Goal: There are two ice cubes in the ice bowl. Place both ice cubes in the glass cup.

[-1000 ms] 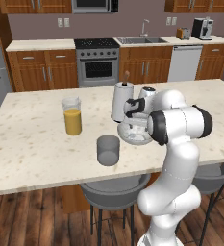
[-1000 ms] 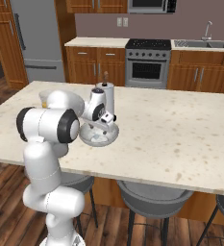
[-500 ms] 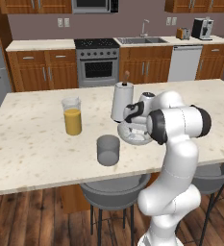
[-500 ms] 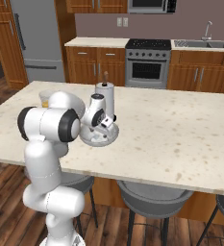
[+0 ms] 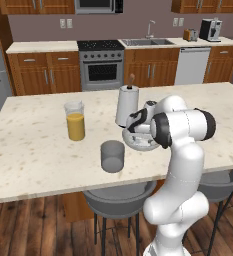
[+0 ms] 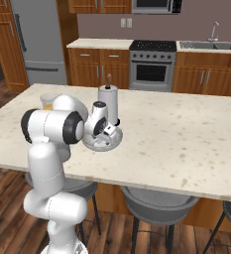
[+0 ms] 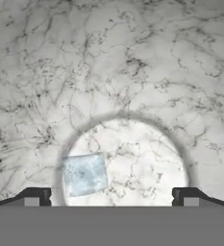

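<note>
Speckled stone covers the kitchen island (image 5: 33, 160), where the ice bowl (image 5: 138, 142) sits at its middle, with the glass cup (image 5: 112, 156) just beside it at about eight o'clock and a white paper towel roll close behind it at eleven. The gripper (image 7: 111, 196) hangs low inside the bowl, jaws spread wide and holding nothing. One ice cube (image 7: 84, 174) lies on the bowl's floor near the finger at seven o'clock in the hand view.

The arm (image 5: 180, 165) was glossy white, built of rounded, bulbous segments with dark grey to black bands at the joints. Its pincer (image 7: 111, 194) ended in two small dark finger tips (image 7: 34, 196), squared off, each bearing a lighter grey pad.
</note>
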{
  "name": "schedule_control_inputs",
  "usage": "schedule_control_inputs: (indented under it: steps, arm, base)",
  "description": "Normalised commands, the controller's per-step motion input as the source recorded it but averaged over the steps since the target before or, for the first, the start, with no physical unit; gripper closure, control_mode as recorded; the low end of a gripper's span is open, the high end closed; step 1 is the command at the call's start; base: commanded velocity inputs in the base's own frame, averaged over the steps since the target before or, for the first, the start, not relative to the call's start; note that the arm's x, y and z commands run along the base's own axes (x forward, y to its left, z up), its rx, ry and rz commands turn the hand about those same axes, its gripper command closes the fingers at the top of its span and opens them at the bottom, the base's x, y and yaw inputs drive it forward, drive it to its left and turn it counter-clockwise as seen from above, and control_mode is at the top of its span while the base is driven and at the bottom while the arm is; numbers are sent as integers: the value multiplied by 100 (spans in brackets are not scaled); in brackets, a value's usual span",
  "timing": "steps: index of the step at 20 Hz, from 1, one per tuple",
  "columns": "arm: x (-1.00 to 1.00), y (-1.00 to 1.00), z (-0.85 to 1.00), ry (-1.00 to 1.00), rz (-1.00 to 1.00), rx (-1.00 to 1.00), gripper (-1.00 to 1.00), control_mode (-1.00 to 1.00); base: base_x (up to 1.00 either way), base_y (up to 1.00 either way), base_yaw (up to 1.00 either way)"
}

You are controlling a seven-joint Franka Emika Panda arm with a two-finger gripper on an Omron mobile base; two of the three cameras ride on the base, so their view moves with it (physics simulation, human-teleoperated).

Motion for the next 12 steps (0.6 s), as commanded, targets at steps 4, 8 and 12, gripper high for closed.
schedule_control_inputs:
  steps: [4, 8, 12]
  arm:
    - [19, 4, -14, -1, 0, 0, -100, -100]
    - [13, 0, -20, -2, 0, 0, -100, -100]
    - [13, 1, -23, -3, 0, 0, -100, -100]
  base:
    - [0, 0, 0]
    - [0, 0, 0]
    - [0, 0, 0]
